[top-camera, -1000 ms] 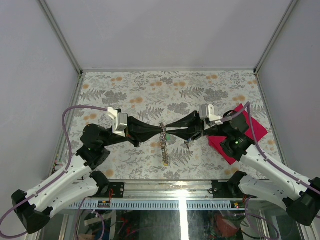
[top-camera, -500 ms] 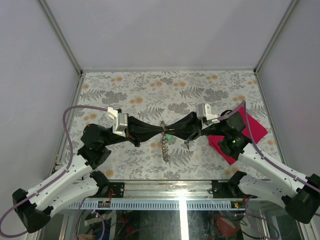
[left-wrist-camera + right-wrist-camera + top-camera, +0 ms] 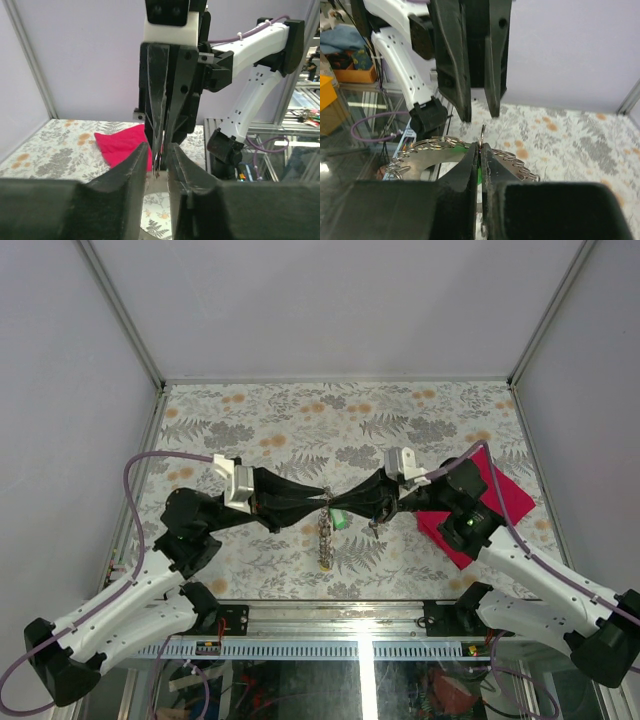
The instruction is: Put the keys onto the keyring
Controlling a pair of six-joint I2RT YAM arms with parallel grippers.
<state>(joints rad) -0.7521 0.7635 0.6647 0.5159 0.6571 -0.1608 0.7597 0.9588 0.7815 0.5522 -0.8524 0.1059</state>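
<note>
Right end effector (image 3: 480, 148) is clamping fully closed on the top rim of the keyring (image 3: 434, 145), and a thin metal edge is sticking up between its fingers. Left end effector (image 3: 158, 150) is facing it tip to tip. Its jaws are standing slightly apart, straddling the same rim with a visible gap on each side. Keyring is hanging edge-on above the tabletop (image 3: 250, 420) between the 2 arms, with small loops running along its rim. Green key (image 3: 341, 521) is sitting just under the right fingertips, right against the ring; can't tell if it's threaded on. Red cloth (image 3: 503, 502) is lying at the right side of the tabletop, partly under the right arm. Both arms are reaching inward from the near edge, meeting mid-tabletop.
</note>
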